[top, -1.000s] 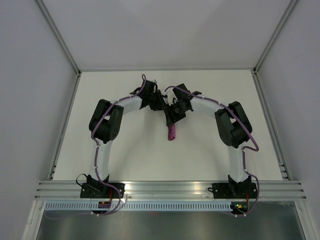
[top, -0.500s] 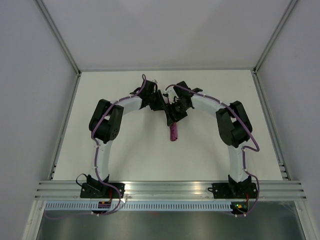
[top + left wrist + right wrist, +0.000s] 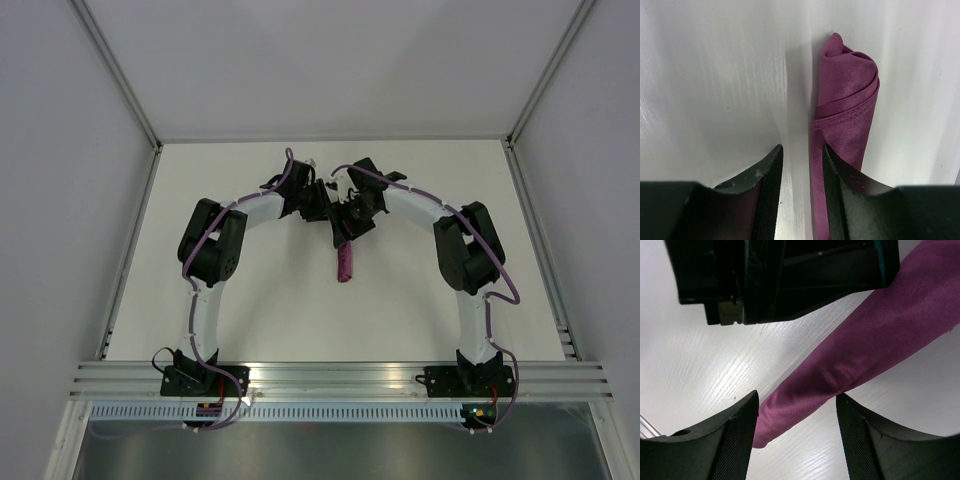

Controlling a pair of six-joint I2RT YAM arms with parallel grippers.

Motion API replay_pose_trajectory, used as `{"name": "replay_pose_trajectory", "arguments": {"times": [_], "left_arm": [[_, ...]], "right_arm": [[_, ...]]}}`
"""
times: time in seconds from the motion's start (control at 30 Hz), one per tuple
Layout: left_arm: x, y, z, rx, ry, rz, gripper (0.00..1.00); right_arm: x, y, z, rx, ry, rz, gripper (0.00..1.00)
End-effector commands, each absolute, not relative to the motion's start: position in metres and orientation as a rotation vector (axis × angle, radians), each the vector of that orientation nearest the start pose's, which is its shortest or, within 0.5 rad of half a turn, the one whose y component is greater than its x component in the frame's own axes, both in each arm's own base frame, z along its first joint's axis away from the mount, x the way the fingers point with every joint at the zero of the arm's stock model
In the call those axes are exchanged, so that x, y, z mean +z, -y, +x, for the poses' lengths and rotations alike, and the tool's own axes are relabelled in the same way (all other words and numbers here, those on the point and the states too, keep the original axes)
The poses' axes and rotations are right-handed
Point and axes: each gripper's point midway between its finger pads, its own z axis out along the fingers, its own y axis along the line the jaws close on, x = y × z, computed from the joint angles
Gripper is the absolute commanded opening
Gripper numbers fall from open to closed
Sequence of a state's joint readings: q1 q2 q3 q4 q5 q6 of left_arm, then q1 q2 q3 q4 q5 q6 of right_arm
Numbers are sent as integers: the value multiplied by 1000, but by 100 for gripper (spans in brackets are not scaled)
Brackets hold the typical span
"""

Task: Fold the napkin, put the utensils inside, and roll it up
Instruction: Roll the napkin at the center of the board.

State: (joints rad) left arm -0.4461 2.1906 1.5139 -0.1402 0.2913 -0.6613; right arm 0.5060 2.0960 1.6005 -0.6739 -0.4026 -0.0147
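Note:
The napkin is a tight plum-purple roll lying on the white table, pointing toward the near edge. The utensils do not show in any view. My left gripper sits over the roll's far end, narrowly open; in the left wrist view the roll runs along and under the right finger, with bare table in the gap. My right gripper is open and straddles the roll just above it, holding nothing.
The white table is walled by pale panels left, right and behind. An aluminium rail runs along the near edge by the arm bases. The left gripper's black body fills the top of the right wrist view.
The right gripper has drawn back very slightly toward the far side; the left gripper has stayed in place. More of the purple roll now shows below them, lying straighter.

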Motion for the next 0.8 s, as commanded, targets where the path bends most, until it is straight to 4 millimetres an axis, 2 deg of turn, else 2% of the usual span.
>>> {"name": "replay_pose_trajectory", "arguments": {"times": [0.0,0.33,0.77], "left_arm": [[50,298,457,-843,-2483,-67,43],[63,302,458,-886,-2452,-55,45],[102,304,464,-931,-2354,-4,48]], "right_arm": [[56,-272,371,650,-2655,-767,69],[76,-263,383,627,-2627,-729,69],[96,-256,396,631,-2557,-731,70]]}}
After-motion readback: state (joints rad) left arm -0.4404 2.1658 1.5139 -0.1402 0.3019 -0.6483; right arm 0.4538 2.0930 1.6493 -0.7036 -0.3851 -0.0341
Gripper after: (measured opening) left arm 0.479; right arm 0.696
